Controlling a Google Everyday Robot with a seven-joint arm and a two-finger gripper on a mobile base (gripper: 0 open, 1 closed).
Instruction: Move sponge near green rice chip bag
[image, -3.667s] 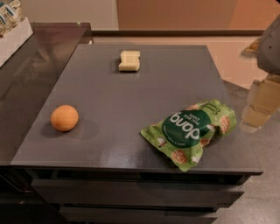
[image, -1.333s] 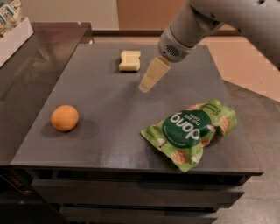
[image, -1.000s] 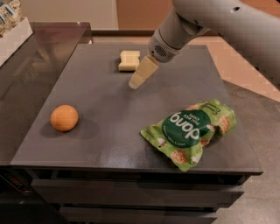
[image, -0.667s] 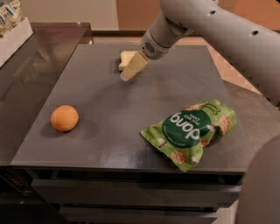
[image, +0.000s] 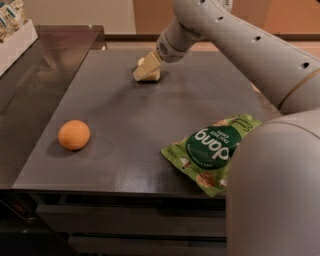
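The pale yellow sponge lies at the far middle of the dark table. My gripper has come down right over the sponge and covers most of it. The light green rice chip bag with its dark round logo lies at the near right of the table, well apart from the sponge. My arm reaches in from the right and hides the bag's right end.
A round orange fruit sits at the near left of the table. A white box with snack packs stands at the far left on a lower counter. The table's front edge runs along the bottom.
My gripper has swung in from the right edge, across the table to the far middle, and come down onto the sponge. The sponge, bag and orange have not moved.
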